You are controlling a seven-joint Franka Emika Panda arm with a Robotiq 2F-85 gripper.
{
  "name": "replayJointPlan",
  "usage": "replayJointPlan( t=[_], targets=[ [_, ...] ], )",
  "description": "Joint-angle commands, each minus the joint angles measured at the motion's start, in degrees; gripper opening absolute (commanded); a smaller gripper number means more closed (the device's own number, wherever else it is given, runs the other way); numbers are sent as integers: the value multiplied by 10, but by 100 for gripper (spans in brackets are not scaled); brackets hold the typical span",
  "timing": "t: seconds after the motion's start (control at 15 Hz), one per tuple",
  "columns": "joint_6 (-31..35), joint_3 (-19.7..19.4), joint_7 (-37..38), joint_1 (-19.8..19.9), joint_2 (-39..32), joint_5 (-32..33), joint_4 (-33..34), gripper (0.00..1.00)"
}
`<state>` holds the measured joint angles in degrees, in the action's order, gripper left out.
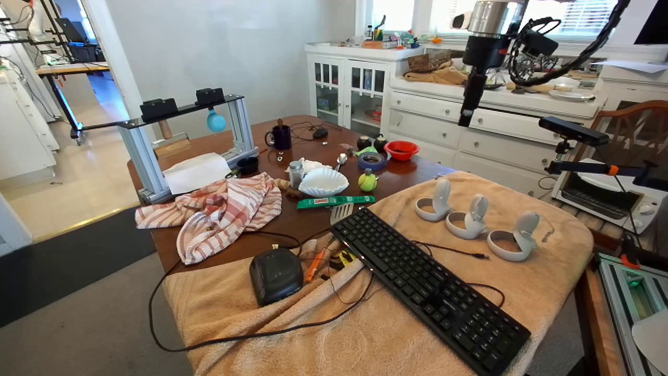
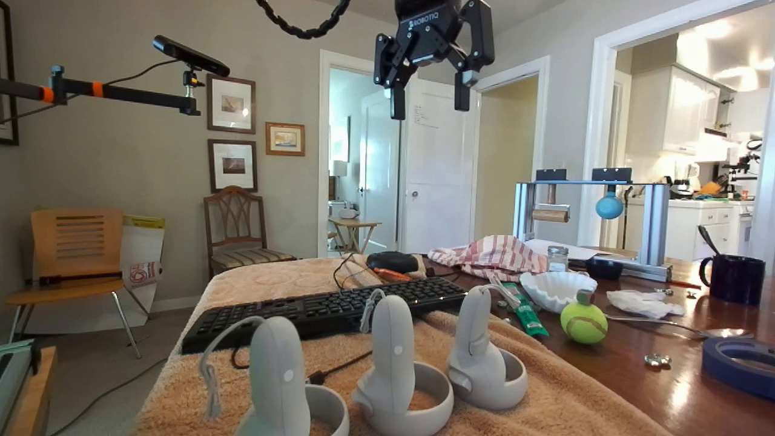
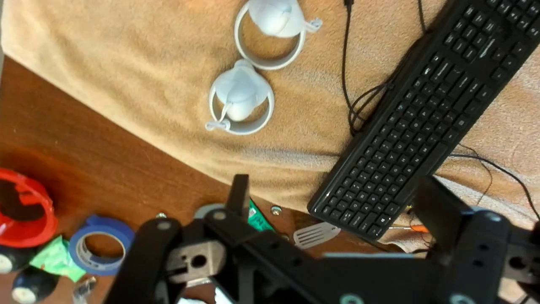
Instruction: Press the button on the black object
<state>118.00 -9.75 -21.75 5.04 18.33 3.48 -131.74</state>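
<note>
The black object [image 1: 276, 275] is a small rounded box with a thin black cord, resting on the tan towel. It also shows in an exterior view [image 2: 392, 261] behind the keyboard. No button can be made out on it. It is out of view in the wrist view. My gripper [image 2: 429, 109] is open and empty, high above the table, fingers pointing down. In an exterior view the gripper [image 1: 464, 120] shows edge-on, well apart from the black object. In the wrist view the open fingers [image 3: 331, 188] frame the keyboard's end.
A long black keyboard [image 1: 428, 287] lies beside the black object. Several white controllers [image 1: 467, 216] stand on the towel [image 1: 334, 344]. A striped cloth [image 1: 224, 209], white bowl [image 1: 323, 183], red bowl [image 1: 402, 150], blue tape [image 1: 372, 161] and metal frame [image 1: 143, 156] are on the table.
</note>
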Motion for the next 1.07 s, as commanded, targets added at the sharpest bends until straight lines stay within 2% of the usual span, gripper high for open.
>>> replayJointPlan(
  t=[0.0, 0.33, 0.53, 0.87, 1.0],
  targets=[
    [19, -12, -111, -28, -75, -26, 79, 100],
    [17, 16, -240, -46, -170, -49, 182, 100],
    [7, 45, -275, -47, -221, -60, 233, 100],
    [-28, 94, -241, -47, -292, -83, 315, 100],
    [-35, 108, -193, -53, -315, -78, 346, 100]
  ],
)
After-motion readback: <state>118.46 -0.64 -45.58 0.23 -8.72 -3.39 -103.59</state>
